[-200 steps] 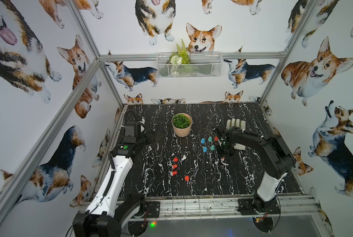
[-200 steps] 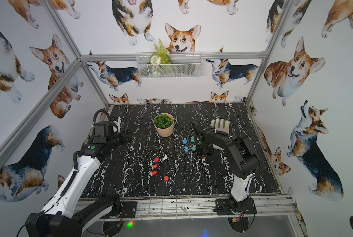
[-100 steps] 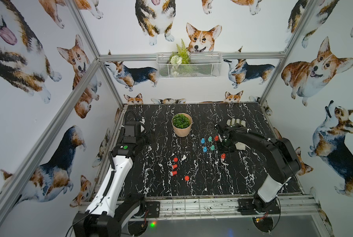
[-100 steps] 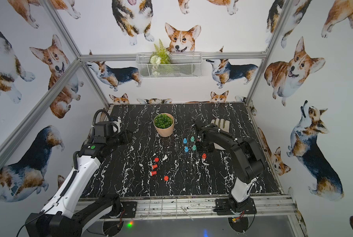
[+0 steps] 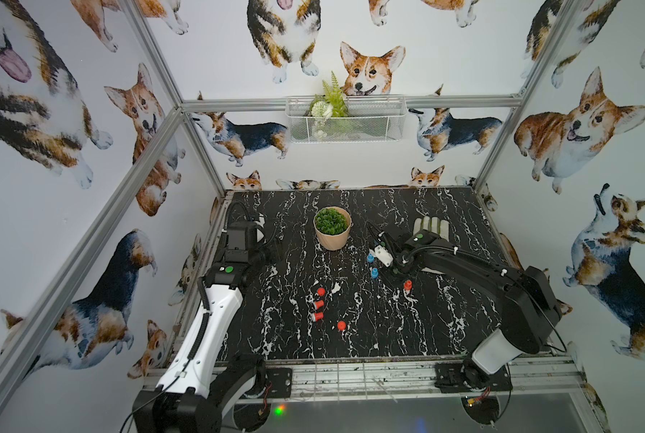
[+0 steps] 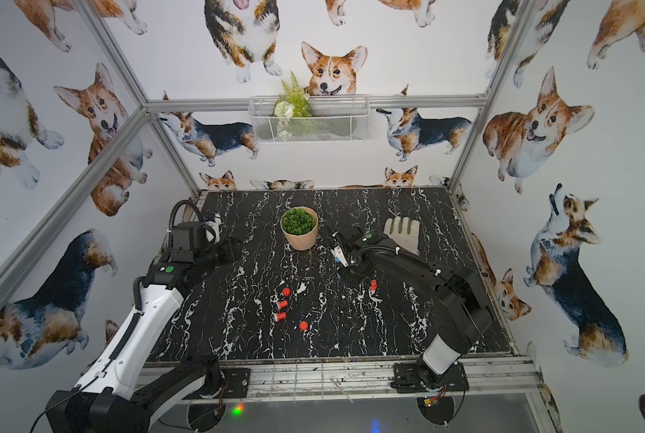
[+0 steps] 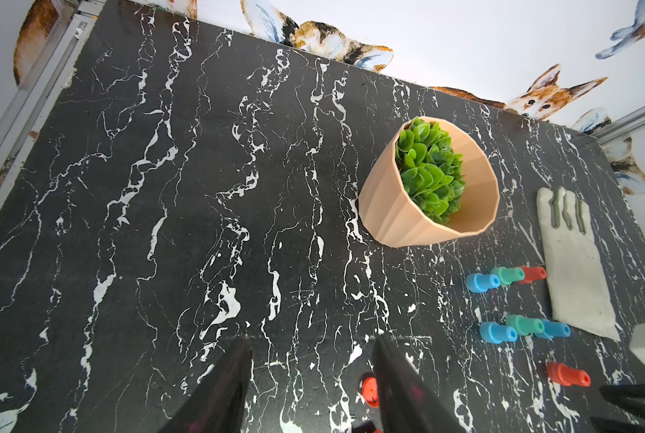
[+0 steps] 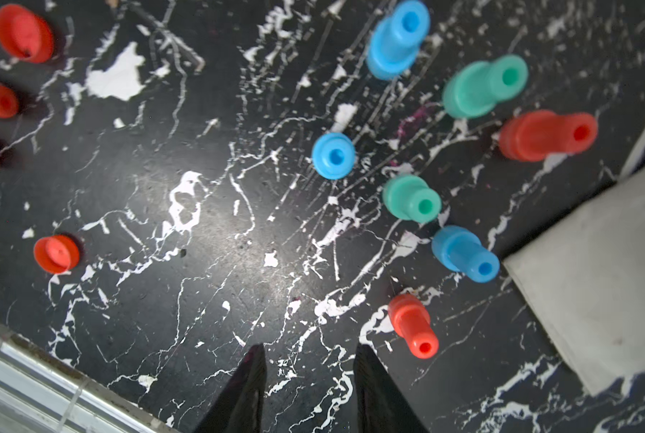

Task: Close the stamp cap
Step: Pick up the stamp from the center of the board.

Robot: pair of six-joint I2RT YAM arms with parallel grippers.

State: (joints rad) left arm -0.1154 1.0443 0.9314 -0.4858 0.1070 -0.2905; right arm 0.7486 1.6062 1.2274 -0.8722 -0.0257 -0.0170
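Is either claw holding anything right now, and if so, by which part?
Nothing is held. The left claw and the right claw both stand open, with nothing gripped between their jaws.

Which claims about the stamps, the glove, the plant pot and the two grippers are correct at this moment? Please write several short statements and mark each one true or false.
1. The plant pot stands upright on the table. True.
2. Three blue stamps are on the table. True.
3. The right gripper holds a blue stamp. False: its jaws stand open with nothing between them.
4. The glove lies under the plant pot. False: it lies flat on the table, apart from the pot and beside the stamps.
5. The left gripper is open and empty. True.
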